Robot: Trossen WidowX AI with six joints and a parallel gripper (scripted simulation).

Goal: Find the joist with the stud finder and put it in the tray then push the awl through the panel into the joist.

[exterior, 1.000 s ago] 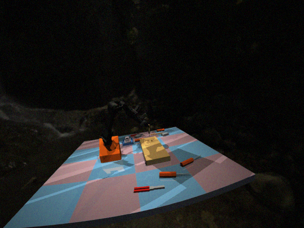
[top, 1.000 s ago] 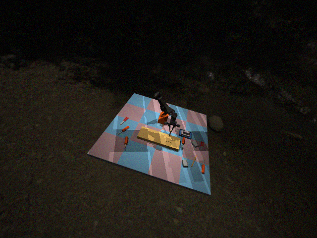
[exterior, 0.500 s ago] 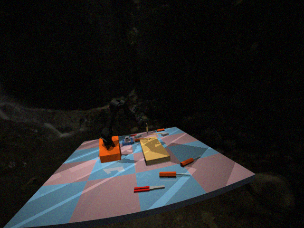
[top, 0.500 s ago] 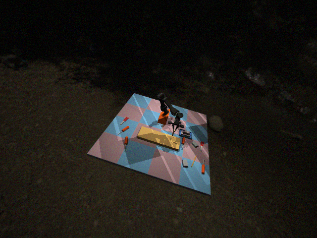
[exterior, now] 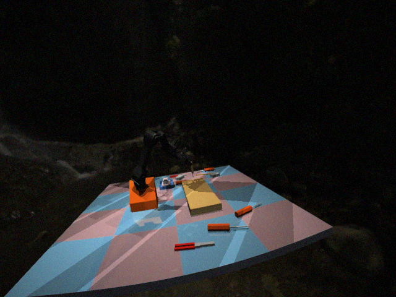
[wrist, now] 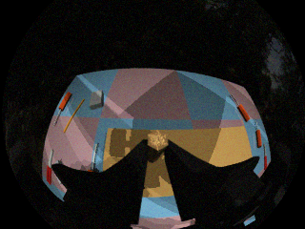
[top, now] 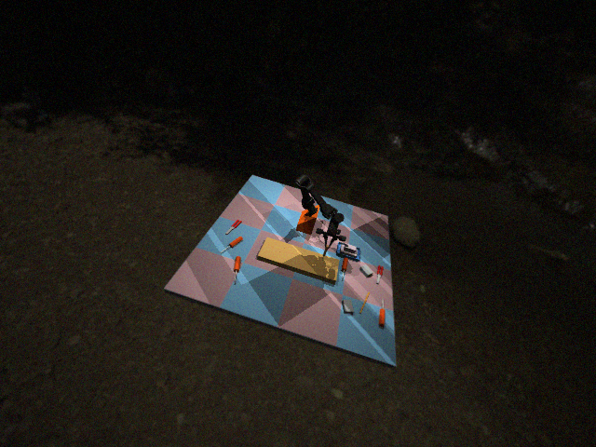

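Note:
My gripper (top: 327,243) (exterior: 190,161) (wrist: 155,144) is shut on the awl (top: 325,250) (exterior: 192,167) (wrist: 157,138). The awl's light wooden handle end shows between the fingertips in the wrist view, and its thin shaft points down. The gripper is above the end of the yellow floor panel (top: 280,255) (exterior: 203,198) (wrist: 233,148) nearest the tray. The awl tip is close over the panel; whether it touches cannot be told. The pale stud finder (top: 349,249) (exterior: 165,181) sits in the blue tray (top: 358,258) (exterior: 162,187). The joist is hidden; no hole can be made out.
An orange-handled tool (top: 345,264) lies between panel and tray. Grey blocks (top: 366,270) (top: 347,306), a pencil (top: 364,303) and more handled tools lie beyond that end; several tools (top: 237,264) (exterior: 218,227) lie past the other end. The orange base (top: 304,224) (exterior: 143,205) stands behind the panel.

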